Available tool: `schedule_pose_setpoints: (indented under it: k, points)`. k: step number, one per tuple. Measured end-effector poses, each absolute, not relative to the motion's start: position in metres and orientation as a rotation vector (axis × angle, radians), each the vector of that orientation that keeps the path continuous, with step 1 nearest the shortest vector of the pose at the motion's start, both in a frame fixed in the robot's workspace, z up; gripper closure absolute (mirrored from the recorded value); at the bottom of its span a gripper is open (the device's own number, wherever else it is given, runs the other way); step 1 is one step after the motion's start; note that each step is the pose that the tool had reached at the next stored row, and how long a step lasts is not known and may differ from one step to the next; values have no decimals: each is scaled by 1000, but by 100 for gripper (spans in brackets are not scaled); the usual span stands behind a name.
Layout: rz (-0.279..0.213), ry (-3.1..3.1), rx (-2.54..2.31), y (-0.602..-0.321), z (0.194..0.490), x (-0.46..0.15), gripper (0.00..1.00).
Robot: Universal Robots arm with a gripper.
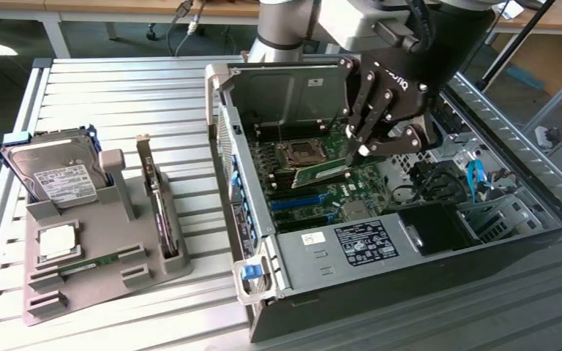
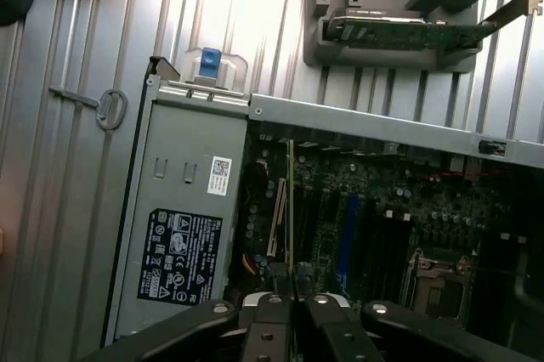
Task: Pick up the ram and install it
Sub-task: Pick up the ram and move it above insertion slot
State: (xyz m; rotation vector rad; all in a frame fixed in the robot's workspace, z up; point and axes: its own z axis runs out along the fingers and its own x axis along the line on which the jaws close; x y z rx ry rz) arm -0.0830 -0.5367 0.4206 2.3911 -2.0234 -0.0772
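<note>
One ram (image 1: 322,173), pinched tight by the hand (image 1: 363,151), hangs tilted over the motherboard (image 1: 371,181) at the CPU socket's (image 1: 298,152) five o'clock; seating it well likely means levelling it squarely above its slot.

on the tabletop (image 1: 115,88), an open computer case (image 1: 225,146) lies at the exterior view's right, a holder (image 1: 96,292) with a hard drive (image 1: 56,172) at the left. the hand (image 1: 359,155) holds the ram (image 1: 320,173) over the motherboard (image 1: 354,186) inside.

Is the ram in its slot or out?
Out, it appears: the tool grips the ram, holding it tilted above the motherboard, not pressed into a slot.
</note>
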Motion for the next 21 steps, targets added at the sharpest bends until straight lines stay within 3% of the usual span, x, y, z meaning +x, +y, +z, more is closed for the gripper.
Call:
schedule_pose_setpoints:
  k: [11,21]
  points:
    - [-77,-2145,2286,-537,419,-77,87]
    - [-76,-2149,2280,-529,417,-34,87]
